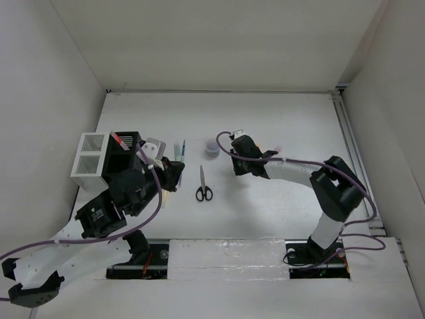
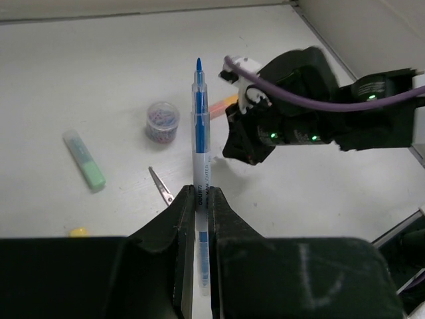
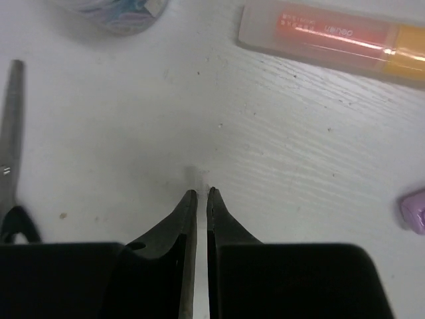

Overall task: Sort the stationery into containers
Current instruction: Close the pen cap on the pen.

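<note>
Left gripper (image 2: 201, 194): clamped on pen (image 2: 199, 119).
Right gripper (image 3: 201, 194): jaws nearly together, empty.
Advice: hold firm; lower pen upright into black box (image 1: 130, 147).

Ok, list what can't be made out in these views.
Black container contents: top view, dark inside, left arm overlaps it.
Purple piece: right wrist view, cut off by the right edge.
Scissors handles: left wrist view, behind the left gripper holding the blue pen.
</note>
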`<state>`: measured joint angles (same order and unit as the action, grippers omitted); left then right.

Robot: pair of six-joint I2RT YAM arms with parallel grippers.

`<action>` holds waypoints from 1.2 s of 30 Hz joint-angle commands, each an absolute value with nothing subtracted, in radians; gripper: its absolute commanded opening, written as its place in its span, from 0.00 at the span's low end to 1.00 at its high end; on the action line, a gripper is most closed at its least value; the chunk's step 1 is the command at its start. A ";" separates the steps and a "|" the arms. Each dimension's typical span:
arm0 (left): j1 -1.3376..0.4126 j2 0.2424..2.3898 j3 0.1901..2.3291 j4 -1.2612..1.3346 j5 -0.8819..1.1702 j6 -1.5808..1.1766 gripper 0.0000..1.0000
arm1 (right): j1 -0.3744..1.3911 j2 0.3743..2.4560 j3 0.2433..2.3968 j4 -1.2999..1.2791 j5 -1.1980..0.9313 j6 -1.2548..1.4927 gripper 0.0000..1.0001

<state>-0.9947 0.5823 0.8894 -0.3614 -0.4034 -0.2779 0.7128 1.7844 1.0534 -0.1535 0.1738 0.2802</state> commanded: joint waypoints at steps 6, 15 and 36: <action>-0.996 0.652 0.876 -0.301 -0.290 -0.267 0.00 | 0.738 1.251 0.904 0.170 0.190 0.425 0.00; -0.996 0.697 0.874 -0.266 -0.143 -0.230 0.00 | 0.810 1.035 0.729 0.633 0.273 0.806 0.00; -0.996 0.710 0.874 -0.178 0.066 -0.212 0.00 | 1.011 1.157 0.543 1.371 0.370 0.956 0.00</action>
